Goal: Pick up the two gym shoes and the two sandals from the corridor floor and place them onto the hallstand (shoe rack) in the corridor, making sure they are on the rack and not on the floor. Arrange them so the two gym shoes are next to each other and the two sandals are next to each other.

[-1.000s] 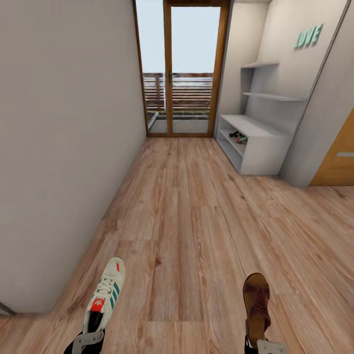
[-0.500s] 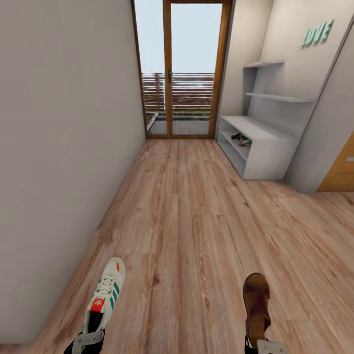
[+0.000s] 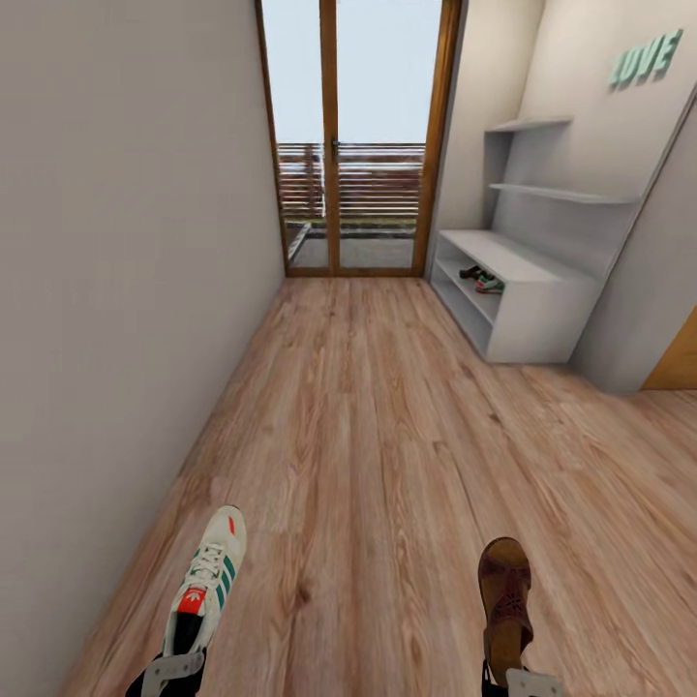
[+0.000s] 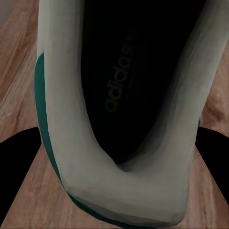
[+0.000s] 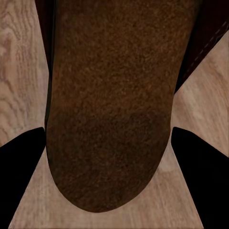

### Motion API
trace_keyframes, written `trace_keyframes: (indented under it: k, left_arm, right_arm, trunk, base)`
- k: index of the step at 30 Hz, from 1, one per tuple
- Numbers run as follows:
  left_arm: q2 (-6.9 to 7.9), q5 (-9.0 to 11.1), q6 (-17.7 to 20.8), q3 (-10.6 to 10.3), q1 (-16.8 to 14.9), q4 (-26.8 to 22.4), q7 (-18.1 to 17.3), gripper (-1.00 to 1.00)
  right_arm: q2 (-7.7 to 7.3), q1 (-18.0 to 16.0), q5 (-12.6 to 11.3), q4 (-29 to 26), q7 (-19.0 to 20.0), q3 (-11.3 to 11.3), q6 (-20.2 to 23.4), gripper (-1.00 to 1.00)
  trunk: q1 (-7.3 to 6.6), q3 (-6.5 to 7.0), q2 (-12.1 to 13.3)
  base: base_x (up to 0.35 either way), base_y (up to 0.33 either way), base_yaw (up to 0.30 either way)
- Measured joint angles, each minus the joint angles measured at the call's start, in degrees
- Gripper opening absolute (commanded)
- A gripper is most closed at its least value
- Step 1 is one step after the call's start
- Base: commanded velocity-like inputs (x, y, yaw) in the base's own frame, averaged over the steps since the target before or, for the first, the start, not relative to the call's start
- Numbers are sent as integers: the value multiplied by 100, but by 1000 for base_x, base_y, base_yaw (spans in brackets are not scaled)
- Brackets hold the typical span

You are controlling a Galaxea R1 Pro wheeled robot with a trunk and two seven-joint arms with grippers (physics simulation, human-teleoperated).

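Down a narrow corridor with a glass door [image 3: 363, 145] at its far end, the robot carries a shoe in each arm above the corridor floor [image 3: 387, 436]. Its left pincer [image 3: 172, 670] is clamped on the heel of a gym shoe [image 3: 208, 579], white with green stripes and a red tongue patch, toe pointing ahead; the left wrist view looks straight into the shoe's dark opening [image 4: 129, 81]. Its right pincer [image 3: 523, 682] grips the heel end of a brown sandal [image 3: 505, 592], whose suede-like footbed [image 5: 109, 105] shows close in the right wrist view. Ahead on the right, against the wall under teal "LOVE" letters [image 3: 644, 60], stands the light grey hallstand [image 3: 528, 319]. On its lower tier lie a second gym shoe [image 3: 489, 285] and, just beside it, a dark shape [image 3: 470, 273] too small to identify.
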Motion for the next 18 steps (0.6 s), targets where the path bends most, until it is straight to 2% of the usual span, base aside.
trace_keyframes:
  k: [18]
  left_arm:
    - [9, 6, 2, 0, 0, 0, 0, -100]
  right_arm:
    - [0, 0, 0, 3, 0, 0, 0, -100]
  trunk:
    - [0, 0, 0]
  base:
    - [328, 0, 0]
